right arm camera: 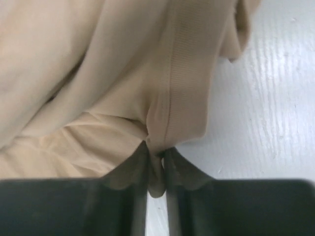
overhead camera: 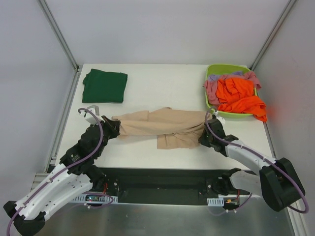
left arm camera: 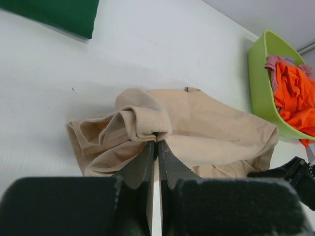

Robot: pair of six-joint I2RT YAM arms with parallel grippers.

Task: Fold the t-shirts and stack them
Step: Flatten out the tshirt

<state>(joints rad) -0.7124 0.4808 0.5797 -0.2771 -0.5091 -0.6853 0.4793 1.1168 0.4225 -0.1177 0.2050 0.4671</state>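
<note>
1. Top external view, far left: a dark green t-shirt (overhead camera: 104,85) is seen folded into a neat rectangle near the far left corner of the white bench (overhead camera: 162,78), well apart from everything else. It is judged to be the start of the stack.
2. Left of centre: the left hand (overhead camera: 114,129) is raised well above the bench at the left end of the beige t-shirt (overhead camera: 162,125). In the left wrist view its fingers are seen pressed together, with a bunched, hemmed fold of the cloth pinched between their tips.
3. Centre: the beige t-shirt is stretched across the bench between the two hands, rumpled and partly doubled over, with one flap lying toward the near edge. It is judged to be held at both ends so that it can be pulled flat for folding.
4. Right of centre: the right hand (overhead camera: 205,136) is set at the shirt's right end. In the right wrist view a seamed ridge of cloth is seen nipped between its nearly closed fingers.
5. Far right: a lime-green basket (overhead camera: 227,66) is placed at the far right corner. An orange t-shirt (overhead camera: 238,96), a pink t-shirt (overhead camera: 211,91) and a lilac t-shirt (overhead camera: 216,77) are heaped inside, the orange one spilling over the near rim. These are judged to be awaiting folding.
</note>
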